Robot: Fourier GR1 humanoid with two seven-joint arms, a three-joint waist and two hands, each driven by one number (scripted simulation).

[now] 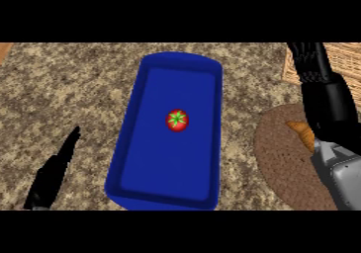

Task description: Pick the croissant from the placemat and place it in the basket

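Observation:
An orange-brown croissant [302, 132] lies on the round brown placemat [281, 158] at the right, and my right arm hides part of it. My right hand [319, 84] stretches up past the croissant, its straight fingers [308, 57] reaching the near-left edge of the woven basket [351, 62] in the top right corner. This hand is open and holds nothing. At the lower left, my left hand [55, 173] rests open with its fingers pointing up.
A long blue tray [143, 163] lies in the middle of the speckled counter with a red tomato [177, 120] in it. A strip of wooden surface [0, 52] shows at the top left corner.

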